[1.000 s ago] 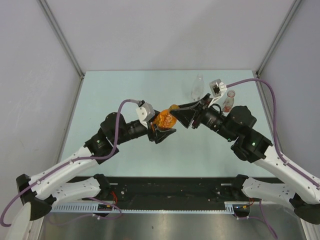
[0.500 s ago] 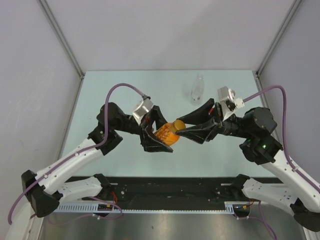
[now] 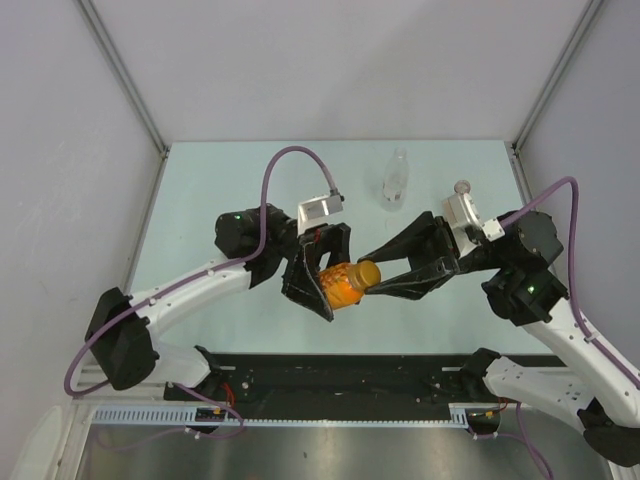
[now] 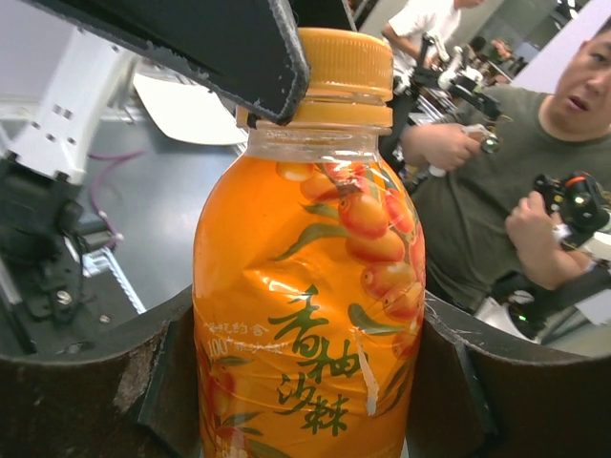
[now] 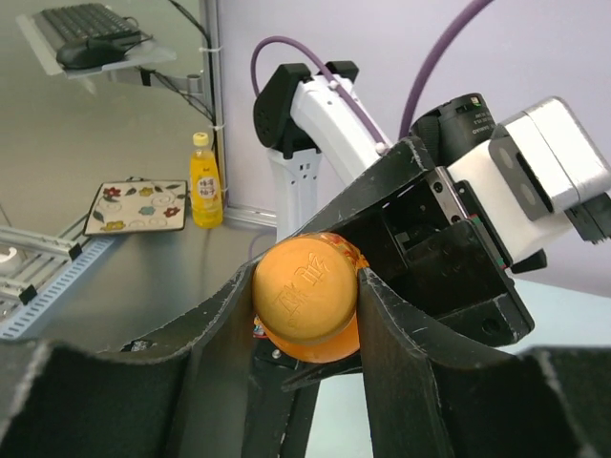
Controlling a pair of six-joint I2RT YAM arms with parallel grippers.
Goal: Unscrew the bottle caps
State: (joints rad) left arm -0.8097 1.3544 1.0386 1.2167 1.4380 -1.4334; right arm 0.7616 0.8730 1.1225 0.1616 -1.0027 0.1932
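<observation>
The orange cap (image 5: 305, 294) sits between the fingers of the right pincer (image 3: 369, 275), which is closed tight on it, likely so it can be twisted off. The left pincer (image 3: 330, 282), only partly open, is clamped around the body of the orange bottle (image 4: 305, 286). It holds the bottle above the table (image 3: 220, 190), neck aimed into the right pincer, probably to stop it spinning.
</observation>
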